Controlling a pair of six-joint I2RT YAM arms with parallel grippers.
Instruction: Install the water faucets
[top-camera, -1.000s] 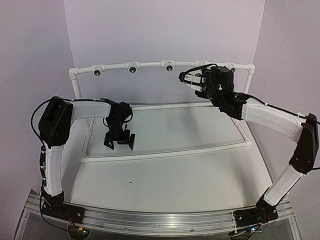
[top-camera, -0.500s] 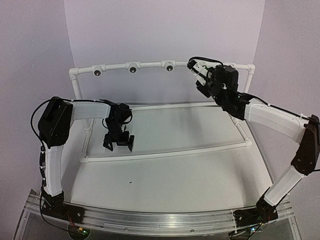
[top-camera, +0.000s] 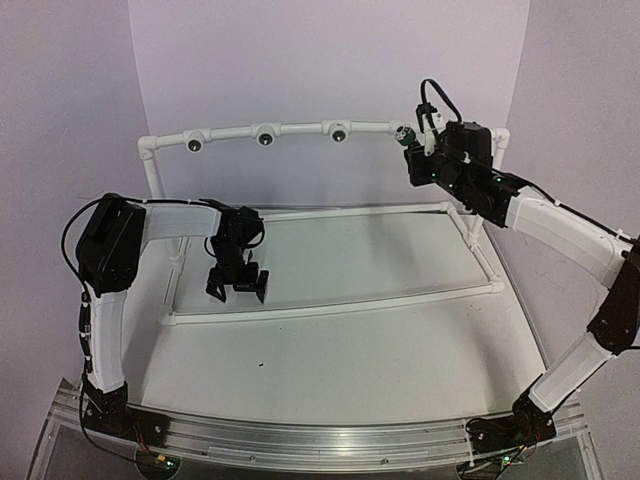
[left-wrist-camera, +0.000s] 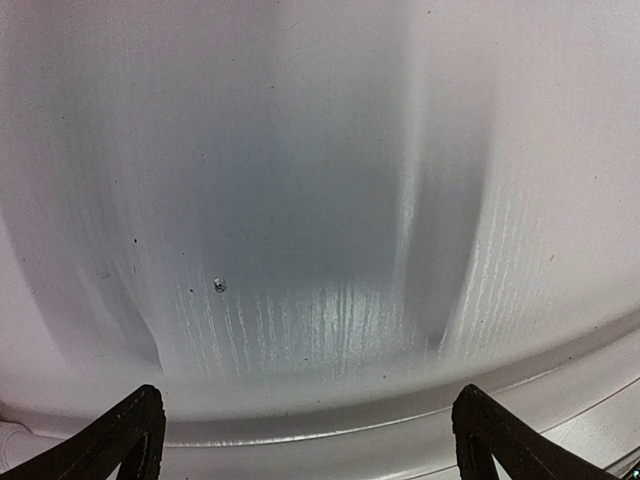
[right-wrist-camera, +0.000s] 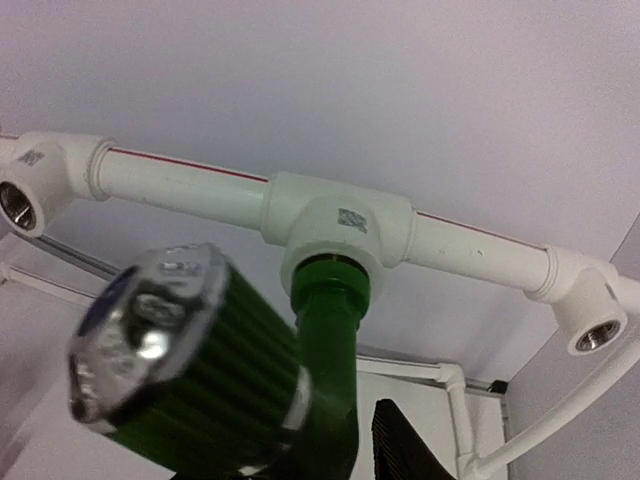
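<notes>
The white table carries a white pipe frame. At 9 o'clock in the overhead view, the left gripper hangs just above the table, jaws spread wide. At 1 o'clock, the right gripper clasps the green faucet. The faucet's stem sits in a tee fitting on the back rail.

- Worktop within the pipe frame: open passage, centre of frame.
- Top rail, upper frame: bars rearward reach; green tap fills one tee.
</notes>
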